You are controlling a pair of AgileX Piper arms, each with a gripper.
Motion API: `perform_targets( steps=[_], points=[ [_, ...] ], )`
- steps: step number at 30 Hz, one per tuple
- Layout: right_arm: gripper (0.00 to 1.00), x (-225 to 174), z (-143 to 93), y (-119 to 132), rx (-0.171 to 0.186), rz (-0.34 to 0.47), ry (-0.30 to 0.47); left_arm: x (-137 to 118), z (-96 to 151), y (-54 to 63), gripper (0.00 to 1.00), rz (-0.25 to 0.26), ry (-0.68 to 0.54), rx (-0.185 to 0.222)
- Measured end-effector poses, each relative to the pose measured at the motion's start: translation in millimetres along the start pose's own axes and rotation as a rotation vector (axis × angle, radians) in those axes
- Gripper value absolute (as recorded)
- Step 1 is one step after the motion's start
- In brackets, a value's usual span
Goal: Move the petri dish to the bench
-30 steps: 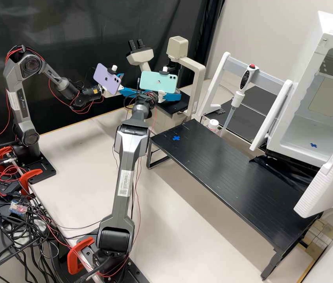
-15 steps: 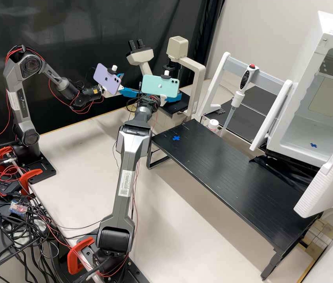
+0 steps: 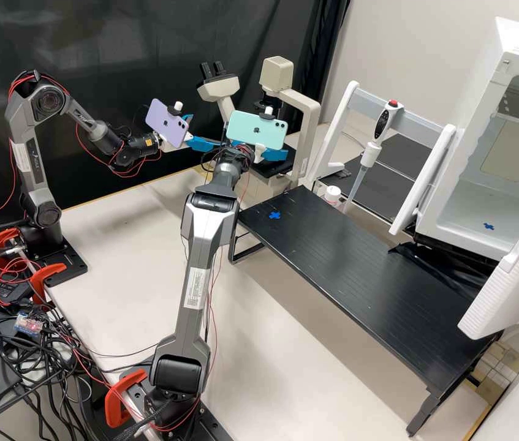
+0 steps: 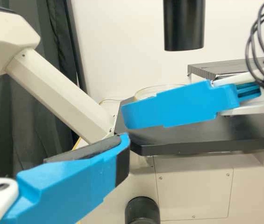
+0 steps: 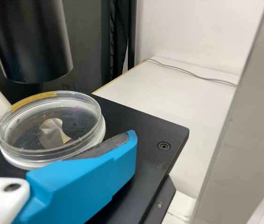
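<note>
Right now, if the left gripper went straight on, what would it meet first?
Most likely the right arm's blue finger, in front of the petri dish; how far off is unclear.

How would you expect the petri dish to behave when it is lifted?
The petri dish looks thin-walled and shallow, so probably light yet stiff. Its smooth, curved wall might slip or turn between the right gripper's fingers. Being low and broad, it seems unlikely to tip.
</note>
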Motion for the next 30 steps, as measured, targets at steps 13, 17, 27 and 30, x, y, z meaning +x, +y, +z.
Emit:
perform_targets(
  steps=[13, 17, 27, 30],
  points=[
    [1.0, 10.6, 5.4, -3.8, -0.002, 0.023, -0.025, 0.0, 0.0, 0.0, 1.0, 0.0, 0.0, 0.0],
    [1.0, 14.8, 6.8, -4.1, -0.008, 0.033, -0.029, 0.0, 0.0, 0.0, 1.0, 0.0, 0.0, 0.0],
    [0.0, 25.7, 11.9, -11.2, -0.013, 0.035, -0.035, 0.0, 0.0, 0.0, 1.0, 0.0, 0.0, 0.0],
    [0.0, 30.5, 15.4, -15.7, -0.015, 0.031, -0.04, 0.0, 0.0, 0.0, 1.0, 0.0, 0.0, 0.0]
  ],
)
